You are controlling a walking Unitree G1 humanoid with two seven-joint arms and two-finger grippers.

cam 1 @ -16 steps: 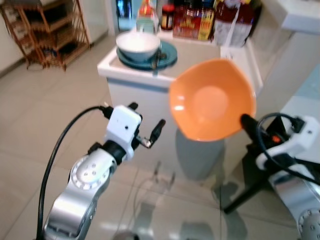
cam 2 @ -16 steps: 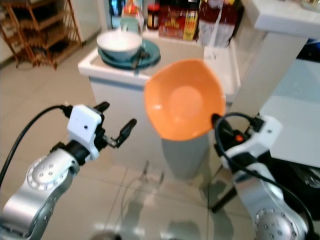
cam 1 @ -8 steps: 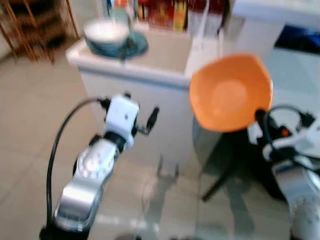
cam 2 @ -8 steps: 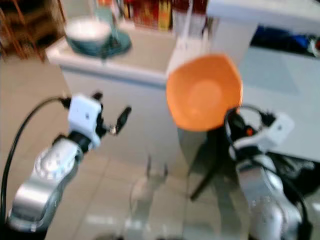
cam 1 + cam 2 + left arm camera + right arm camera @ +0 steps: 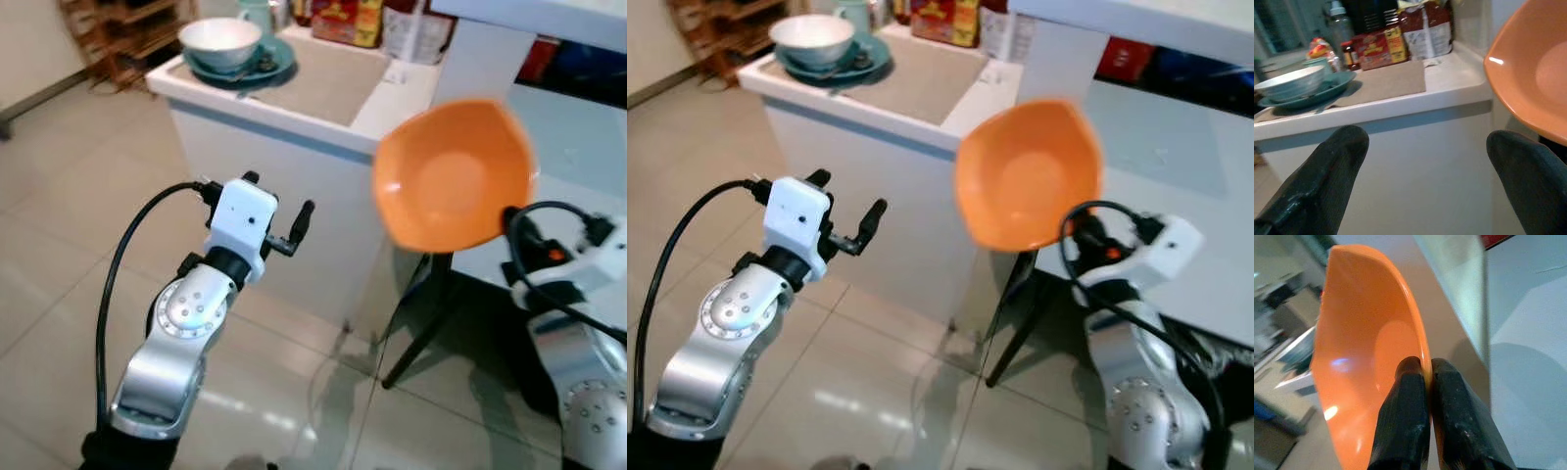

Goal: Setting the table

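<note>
My right end effector (image 5: pixel 1425 377) pinches the rim of the orange bowl (image 5: pixel 453 176) between its two black fingers (image 5: pixel 1404 421), closed tight on the edge at the bowl's 5 o'clock; the bowl is held up in the air, tipped on edge with its hollow facing me, at about 2 o'clock in the left eye view, in front of the corner where the white counter meets the pale glass-topped table (image 5: pixel 1161 147). My left end effector (image 5: pixel 279 217) is raised at 9 o'clock of the bowl and well apart from it, its fingers (image 5: pixel 1327 176) spread wide and holding nothing, pointed toward the side of the white table (image 5: pixel 294 147). On that table's top, toward 11 o'clock, a white bowl (image 5: pixel 219 41) sits on a teal plate (image 5: pixel 269 65), with a tan mat (image 5: pixel 323 83) just beside them; at the far edge, near 12 o'clock, stand red packets (image 5: pixel 348 20) and a white bag (image 5: pixel 411 34). A wooden rack (image 5: pixel 122 29) stands on the tiled floor (image 5: pixel 59 225) at 10 o'clock. A dark leg of the pale table shows below the bowl, near 5 o'clock
</note>
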